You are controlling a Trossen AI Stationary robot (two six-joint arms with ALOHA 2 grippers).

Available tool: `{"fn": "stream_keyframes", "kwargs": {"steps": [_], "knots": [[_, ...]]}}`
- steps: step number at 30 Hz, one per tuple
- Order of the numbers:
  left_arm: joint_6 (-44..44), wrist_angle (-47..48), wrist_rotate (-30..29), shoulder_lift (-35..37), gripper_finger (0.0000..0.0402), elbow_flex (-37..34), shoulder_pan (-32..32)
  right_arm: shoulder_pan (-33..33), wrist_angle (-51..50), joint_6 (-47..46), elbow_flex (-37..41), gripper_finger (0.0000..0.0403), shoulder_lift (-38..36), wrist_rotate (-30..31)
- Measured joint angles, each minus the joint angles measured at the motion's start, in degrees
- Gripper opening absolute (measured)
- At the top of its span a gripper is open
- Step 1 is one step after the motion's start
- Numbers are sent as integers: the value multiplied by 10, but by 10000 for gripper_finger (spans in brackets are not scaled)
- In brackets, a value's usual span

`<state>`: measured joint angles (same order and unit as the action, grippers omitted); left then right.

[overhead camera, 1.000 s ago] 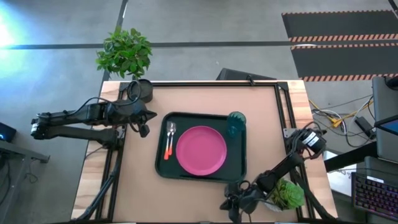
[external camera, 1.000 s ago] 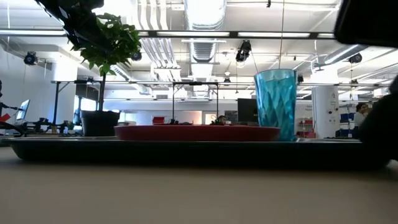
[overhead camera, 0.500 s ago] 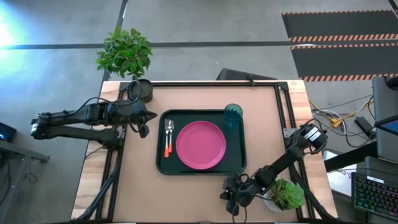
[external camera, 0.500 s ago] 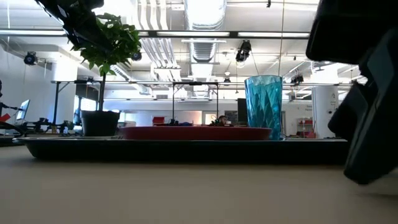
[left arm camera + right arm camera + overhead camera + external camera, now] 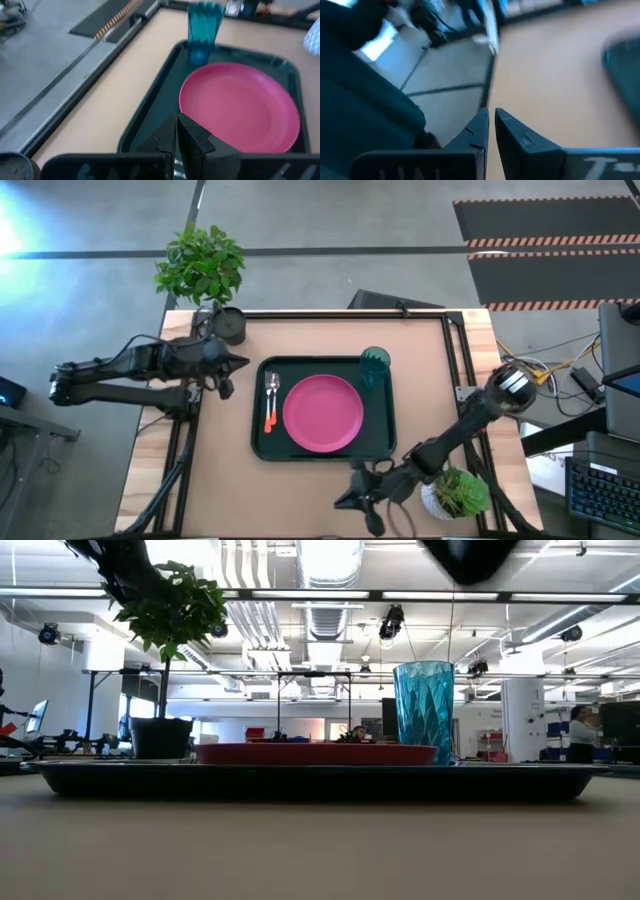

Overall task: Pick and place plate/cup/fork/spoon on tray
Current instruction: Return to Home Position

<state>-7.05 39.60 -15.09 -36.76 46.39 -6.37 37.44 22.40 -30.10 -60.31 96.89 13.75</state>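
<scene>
1. Resting on the tray (image 5: 262,448): plate (image 5: 322,415) in the middle, cup (image 5: 374,367) upright at a far corner, fork (image 5: 268,402) and spoon (image 5: 275,400) side by side left of the plate.
2. Hovering left of the tray: left gripper (image 5: 232,376), jaws closed, empty.
3. Hovering off the tray's near right corner: right gripper (image 5: 348,502), jaws nearly together, empty.

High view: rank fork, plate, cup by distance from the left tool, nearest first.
From the left tool, shut, left of the tray:
1. fork, tray's left edge
2. plate, tray centre
3. cup, tray's far right corner
</scene>
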Motion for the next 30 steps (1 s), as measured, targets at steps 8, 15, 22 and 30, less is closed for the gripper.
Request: {"fn": "stream_keyframes", "kwargs": {"steps": [8, 15, 22, 30], "knots": [[14, 0, 0, 66, 0, 45, 0, -33, -183, 158, -26, 22, -169, -22], [-15, 23, 58, 164, 0, 48, 1, -55, -312, 282, -42, 22, -315, -22], [-146, 61, 63, 257, 0, 46, 0, -77, -385, 345, -33, 22, -445, -22], [9, 27, 300, 333, 0, 16, 0, -126, -424, 383, -23, 22, -546, -66]]}}
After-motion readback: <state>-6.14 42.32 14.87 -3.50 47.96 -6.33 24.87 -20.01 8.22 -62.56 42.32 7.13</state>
